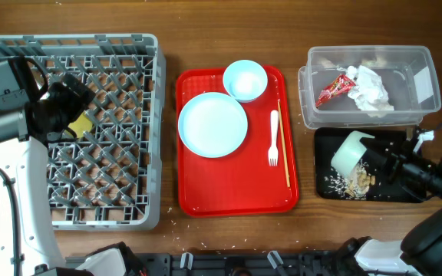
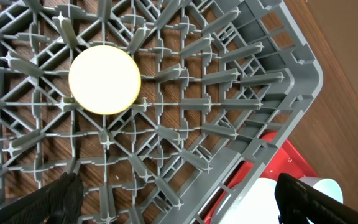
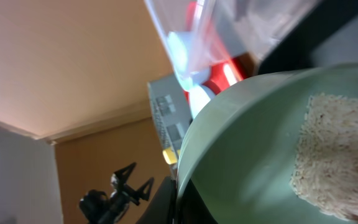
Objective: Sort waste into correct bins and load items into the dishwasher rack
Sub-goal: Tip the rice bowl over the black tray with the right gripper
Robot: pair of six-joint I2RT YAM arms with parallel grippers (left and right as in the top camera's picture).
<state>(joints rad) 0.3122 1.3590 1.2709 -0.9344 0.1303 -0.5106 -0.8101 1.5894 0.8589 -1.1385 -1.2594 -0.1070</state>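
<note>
Above the table (image 1: 229, 238), 2 arms work at opposite ends. On the left, the left gripper (image 2: 176, 179) hangs over the grey rack (image 1: 129, 207) with its fingers (image 2: 58, 199) spread as wide as they go and nothing between them. The cup (image 2: 104, 79) sits among the pegs just below, its round pale-yellow face turned up to the wrist camera, apart from both fingers.

On the right, the right gripper (image 1: 376, 156) is clamped tight on the rim of a tilted bowl (image 1: 350, 151), tipped on its side over the black tray (image 1: 405, 192). Pale scraps (image 1: 350, 182) lie scattered on the tray's left half, directly under the bowl. From the right wrist, a patch of rice (image 3: 337, 155) clings to the bowl's green inside wall.

Just behind the black tray stands the clear tub (image 1: 428, 57), holding the red wrapper (image 1: 332, 88) and, touching it on the right, the crumpled tissue (image 1: 368, 88).

Between rack and tub lies the red tray (image 1: 236, 195). On it the plate (image 1: 212, 124) sits at the left, the 2nd bowl (image 1: 245, 80) stands upright at the far edge just beside the plate, and the fork (image 1: 273, 139) lies tines toward the near side. The chopsticks (image 1: 283, 142) lie alongside the fork, near the tray's right rim. Neither gripper is near the red tray.
</note>
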